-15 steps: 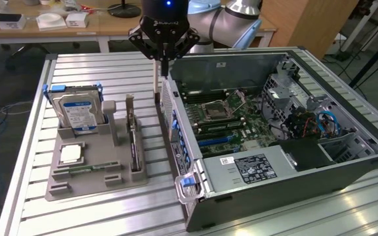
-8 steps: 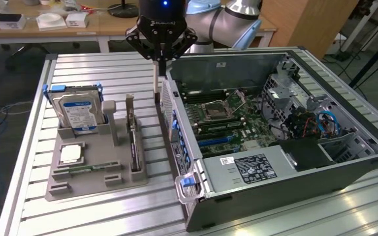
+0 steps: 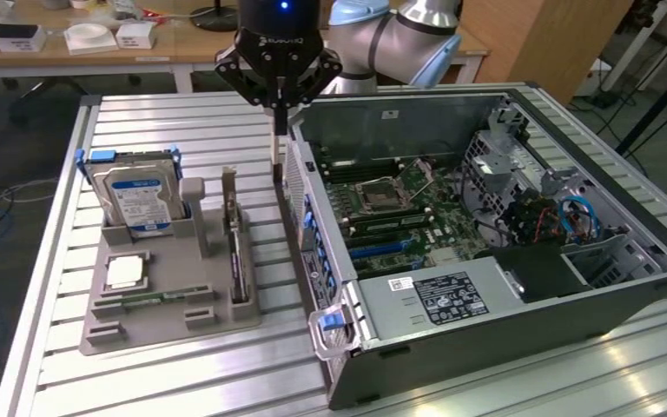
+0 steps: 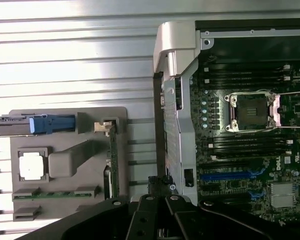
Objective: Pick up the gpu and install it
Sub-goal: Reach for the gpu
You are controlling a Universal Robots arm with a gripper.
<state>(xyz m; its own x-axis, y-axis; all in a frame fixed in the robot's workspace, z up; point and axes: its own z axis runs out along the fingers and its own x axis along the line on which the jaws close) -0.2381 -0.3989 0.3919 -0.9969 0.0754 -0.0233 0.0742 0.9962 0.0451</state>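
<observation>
Qty per item type:

- Worktop (image 3: 136, 122): 1 pc, slatted metal.
- Holder tray (image 3: 171, 328): 1 pc, grey, near the worktop edge on the exterior view's left.
- Hard drive (image 3: 139, 201): 1 pc, blue-white label, in tray.
- gpu (image 3: 237, 252): 1 pc, on edge in tray.
- Processor chip (image 3: 125, 272): 1 pc, in tray.
- Memory stick (image 3: 148, 300): 1 pc, green, in tray.
- PC case (image 3: 611, 304): 1 pc, side open, toward the worktop edge on the exterior view's right.
- Mainboard (image 3: 426, 221): 1 pc, w/ 1 CPU socket (image 3: 378, 198).
- DIMM slots: several, exact qty not readable.
- Robot arm (image 3: 409, 39): 1 pc, w/ 1 gripper (image 3: 277, 152).
</observation>
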